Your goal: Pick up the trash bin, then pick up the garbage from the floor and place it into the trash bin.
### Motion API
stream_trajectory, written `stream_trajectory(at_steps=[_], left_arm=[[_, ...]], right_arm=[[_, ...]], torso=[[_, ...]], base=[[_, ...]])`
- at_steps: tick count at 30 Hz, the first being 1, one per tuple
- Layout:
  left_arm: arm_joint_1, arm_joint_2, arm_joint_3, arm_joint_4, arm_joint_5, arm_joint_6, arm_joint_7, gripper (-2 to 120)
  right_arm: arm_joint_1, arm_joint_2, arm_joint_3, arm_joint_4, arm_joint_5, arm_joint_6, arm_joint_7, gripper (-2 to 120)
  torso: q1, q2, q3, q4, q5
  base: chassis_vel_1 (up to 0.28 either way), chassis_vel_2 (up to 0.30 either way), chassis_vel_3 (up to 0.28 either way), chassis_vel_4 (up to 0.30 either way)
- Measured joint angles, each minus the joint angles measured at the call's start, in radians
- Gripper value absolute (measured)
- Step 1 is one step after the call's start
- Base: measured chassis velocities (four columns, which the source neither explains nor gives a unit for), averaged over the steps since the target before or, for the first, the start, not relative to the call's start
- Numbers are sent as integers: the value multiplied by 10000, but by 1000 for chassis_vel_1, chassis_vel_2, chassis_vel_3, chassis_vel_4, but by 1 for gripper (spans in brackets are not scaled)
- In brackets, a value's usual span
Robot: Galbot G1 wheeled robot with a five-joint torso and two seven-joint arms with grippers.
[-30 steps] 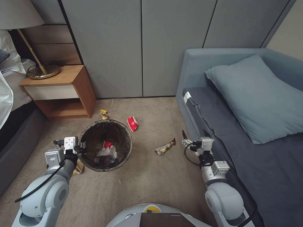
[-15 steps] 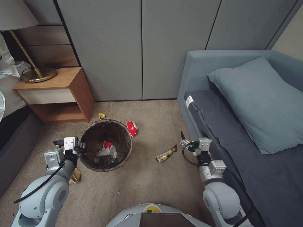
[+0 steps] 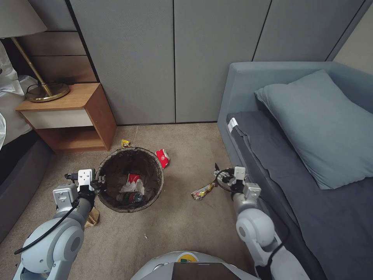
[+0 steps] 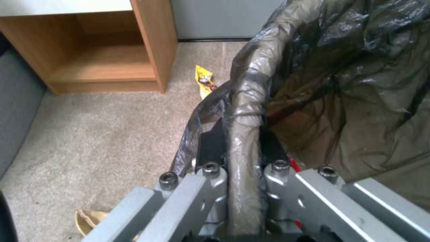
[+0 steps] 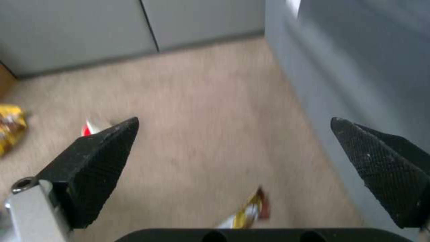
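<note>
my right gripper point(image 3: 222, 175) hangs open above a light, crinkly yellow-and-red foil wrapper point(image 3: 203, 190) at its seven o'clock; i'd pinch mid-length. my left gripper point(image 4: 237, 148) clamps the round liner-rimmed bin point(image 3: 129, 178).

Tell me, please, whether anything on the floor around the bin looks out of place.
Yes: litter lies on the carpet outside the trash bin: a yellow packet behind it, a red-and-white wrapper beside its rim, a foil wrapper near the open right gripper, and brown paper under the left arm.
</note>
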Motion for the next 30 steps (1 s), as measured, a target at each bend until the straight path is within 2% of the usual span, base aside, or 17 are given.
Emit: stream_trajectory(at_steps=[2, 7, 10, 17, 30], left_arm=[[-8, 15, -4, -41, 1, 0, -12, 3], [-6, 29, -8, -74, -2, 0, -18, 3], [-3, 18, -12, -86, 2, 0, -25, 3], [-68, -1, 15, -86, 15, 0, -43, 3], [-30, -83, 11, -121, 48, 0, -55, 3]], right_arm=[[321, 29, -189, -710, 366, -107, 132, 100], [614, 82, -491, -1254, 943, -342, 640, 100], [1002, 279, -878, -1839, 1656, -538, 1346, 100], [1628, 509, -1350, -2641, 2198, -663, 1998, 100], [2660, 1125, -2088, -4481, 2243, -586, 2749, 100]], torso=[[0, 0, 1, -2, 1], [0, 0, 0, -3, 1], [0, 0, 0, -1, 1], [0, 0, 1, -2, 0], [0, 0, 0, -2, 0]], base=[[0, 0, 0, 0], [0, 0, 0, 0], [0, 0, 0, 0], [0, 0, 0, 0], [0, 0, 0, 0]])
